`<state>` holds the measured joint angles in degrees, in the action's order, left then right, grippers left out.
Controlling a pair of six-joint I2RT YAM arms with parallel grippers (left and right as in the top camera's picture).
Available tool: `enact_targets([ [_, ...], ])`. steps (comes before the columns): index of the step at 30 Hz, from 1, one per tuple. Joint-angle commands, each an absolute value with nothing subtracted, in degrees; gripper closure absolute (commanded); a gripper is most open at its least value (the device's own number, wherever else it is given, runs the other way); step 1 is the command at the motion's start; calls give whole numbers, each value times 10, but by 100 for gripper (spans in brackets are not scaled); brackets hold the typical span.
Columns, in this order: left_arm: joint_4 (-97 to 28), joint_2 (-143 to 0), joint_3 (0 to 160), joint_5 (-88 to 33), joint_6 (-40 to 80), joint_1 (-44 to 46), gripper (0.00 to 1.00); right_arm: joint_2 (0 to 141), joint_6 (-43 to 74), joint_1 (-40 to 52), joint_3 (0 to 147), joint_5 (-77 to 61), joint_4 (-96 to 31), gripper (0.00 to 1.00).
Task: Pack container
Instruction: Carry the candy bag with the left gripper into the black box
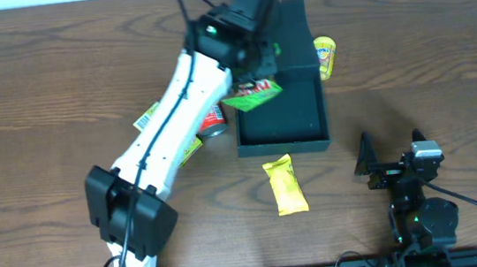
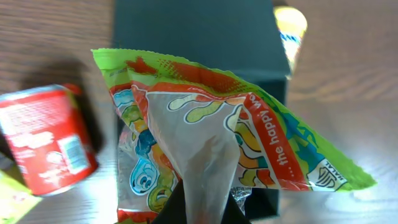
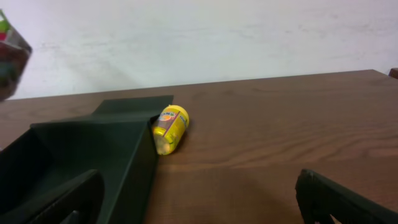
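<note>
Pinching a green gummy bag [image 2: 211, 137] in the left gripper [image 2: 202, 208], jaws pressed together on its near edge. Left of that gripper, just beside it: red can [image 2: 46, 140]. Directly beneath and beyond the bag: container [image 2: 199, 31], dark and square, lid flap open. Right of the gripper, touching the container's right side: yellow tub [image 2: 291, 25]. Further right, well apart: right gripper [image 1: 390, 151], fingers spread, gripping nothing.
</note>
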<state>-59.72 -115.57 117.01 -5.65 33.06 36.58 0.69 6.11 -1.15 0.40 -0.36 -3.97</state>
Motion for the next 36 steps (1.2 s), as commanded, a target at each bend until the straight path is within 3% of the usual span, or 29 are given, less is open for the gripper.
enact_targets([
  [1,-595,-1169,1173,-7,339,397,94,4,68,-3,3,-2,-43,1],
  [7,-597,-1179,1148,90,381,440,94,4,68,-3,3,-2,-43,1],
  [15,-513,-1188,1039,123,401,443,94,4,68,-3,3,-2,-43,1],
  [17,-482,-1188,1010,124,408,442,91,4,68,-3,3,-2,-43,1],
  [24,-396,-1188,927,132,407,439,65,4,68,-3,3,-2,-43,1],
  [26,-389,-1188,920,155,407,437,66,4,68,-3,3,-2,-43,1],
  [30,-386,-1183,924,169,385,434,84,4,68,-3,3,-2,-43,1],
  [33,-387,-1177,945,147,340,437,85,4,68,-3,3,-2,-43,1],
  [36,-385,-1175,967,58,305,444,79,4,68,-3,3,-2,-43,1],
])
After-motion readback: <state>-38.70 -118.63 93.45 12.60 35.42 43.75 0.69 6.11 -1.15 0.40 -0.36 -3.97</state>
